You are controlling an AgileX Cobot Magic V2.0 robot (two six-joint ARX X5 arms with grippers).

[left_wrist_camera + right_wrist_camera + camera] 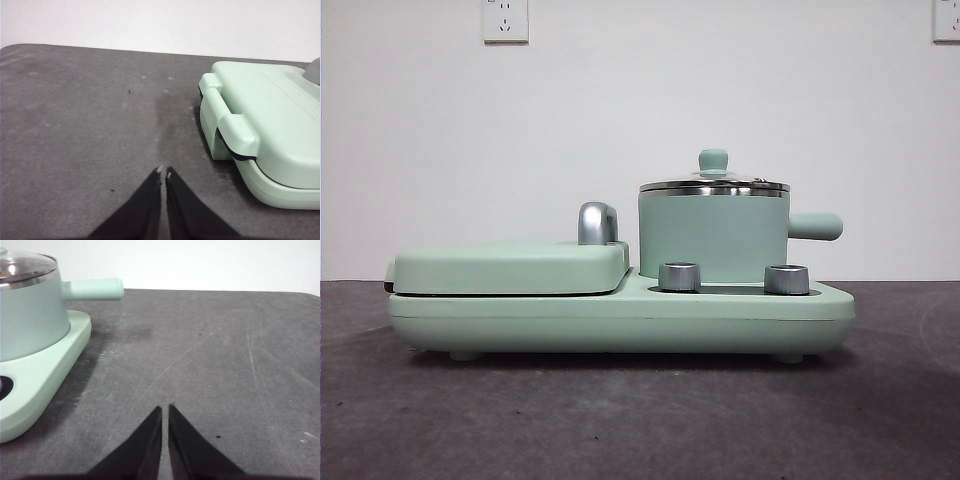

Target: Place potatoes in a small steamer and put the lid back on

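Small steamer point(713, 236): one, mint-green cylinder with steel rim, seated on the right half of a mint-green cooker base point(620, 320). One stubby side handle point(815, 226) sticks out to the right. One lid point(714, 184), steel-rimmed with a small green knob, sits closed on the pot. No potato visible in any view.

Count on base: one flat griddle cover point(510, 266) on the left with one chrome handle point(598, 223); two grey dials point(680, 276) in front of the pot.

Counter point(620, 420): dark grey, matte, scuffed and scratched. White wall behind with two outlets point(506, 20).

Left gripper point(163, 173): fingers pressed together, over bare counter near the griddle end. Right gripper point(165, 407): fingers pressed together, over counter beside the pot end.
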